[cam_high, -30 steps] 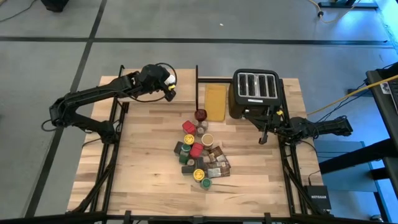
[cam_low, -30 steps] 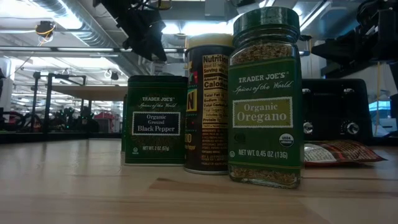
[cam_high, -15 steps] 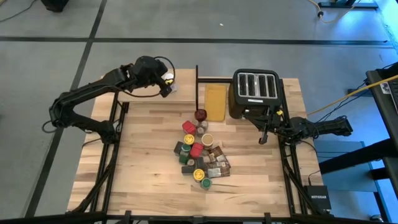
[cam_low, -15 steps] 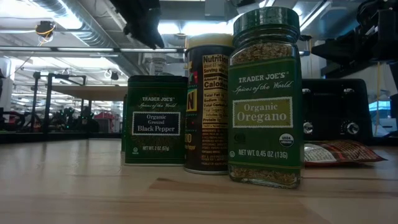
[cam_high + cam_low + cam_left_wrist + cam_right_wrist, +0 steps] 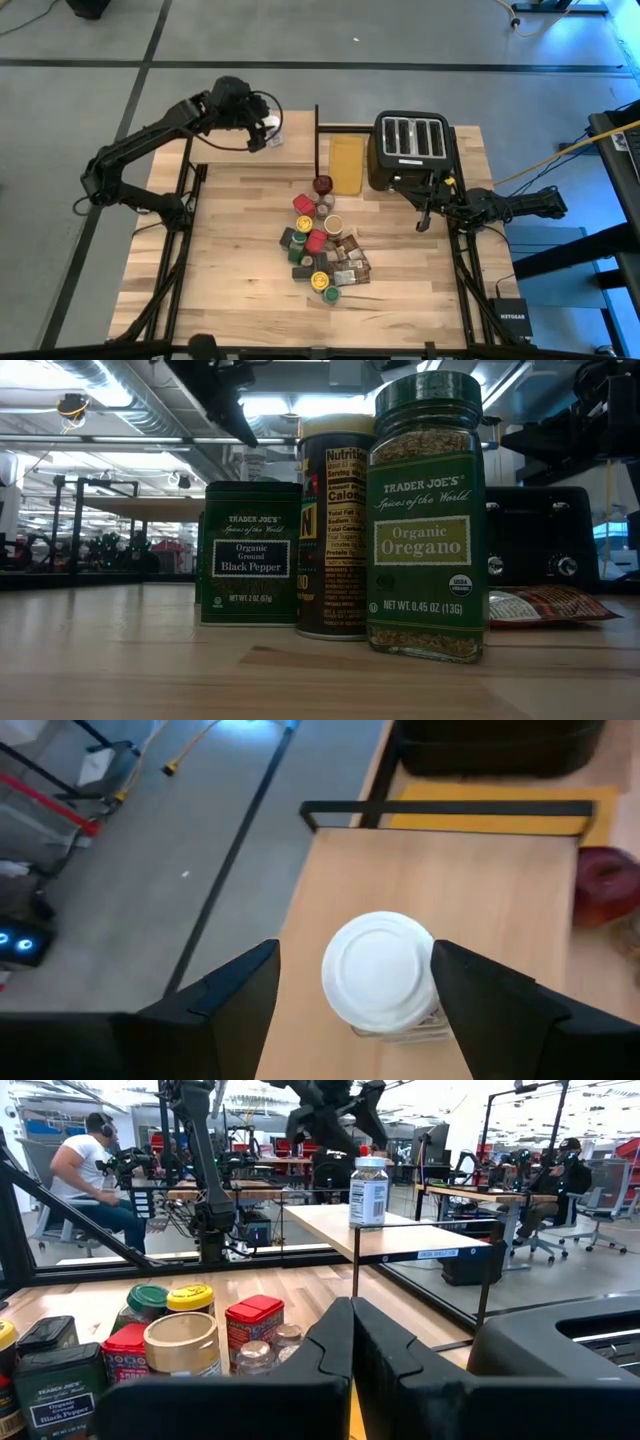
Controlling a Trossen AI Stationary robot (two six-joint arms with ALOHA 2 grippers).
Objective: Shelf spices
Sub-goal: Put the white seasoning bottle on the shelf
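**One jar shelved, the heap left on the table**

A butcher-block table (image 5: 230,270) in an open workshop is being viewed, with other benches and seated people showing beyond it. At its far left corner a light-wood shelf (image 5: 295,135) on a thin black frame is being used as the drop place. A white-lidded glass spice jar (image 5: 273,138) is standing upright there, alone, near the shelf's middle. The left gripper (image 5: 262,132) is being held directly above it, jaws spread wide to either side of the lid and gripping nothing; from the left wrist view the lid (image 5: 380,970) is seen between the two fingers (image 5: 235,1000) without being touched. The jar's long axis is vertical, so a straight lift is judged to be what clears it.

The spice heap (image 5: 322,250) is lying at the table's middle, toward its near edge, roughly as near one arm as the other. About twenty pieces are being counted there, too crowded for an exact figure. One black toaster (image 5: 412,150) and one tan-yellow board (image 5: 347,163) are sitting at the far edge. The right gripper (image 5: 424,218) is parked at the table's right edge, shut and empty.
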